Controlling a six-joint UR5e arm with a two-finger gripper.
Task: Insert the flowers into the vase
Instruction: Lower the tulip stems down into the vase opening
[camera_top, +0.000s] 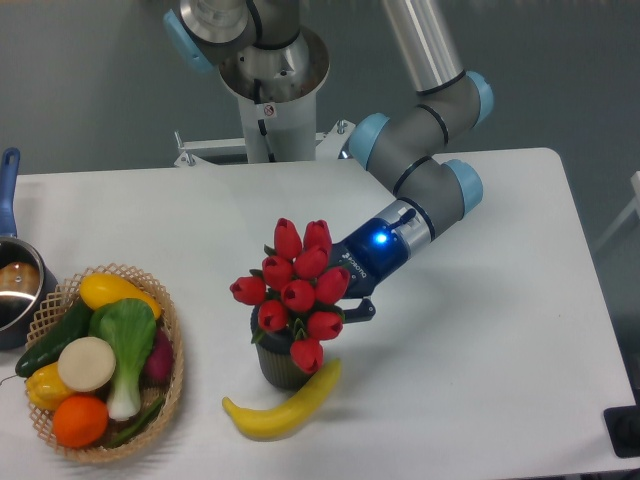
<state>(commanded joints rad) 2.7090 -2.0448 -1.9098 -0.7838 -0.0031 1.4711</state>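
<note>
The flowers (297, 290), a bunch of red tulip buds with green leaves, stand over the vase (281, 368), a dark ribbed cylinder near the table's front middle. Their stems go down into its opening, and the buds hide most of the rim. My gripper (340, 312) comes in from the right, held level toward the bunch, and is shut on the flowers just behind the buds. Its fingertips are mostly hidden by the blooms.
A yellow banana (285, 405) lies against the vase's front. A wicker basket (170, 385) of vegetables and fruit sits at the front left. A steel pot (18, 285) with a blue handle stands at the left edge. The robot base (270, 90) rises behind.
</note>
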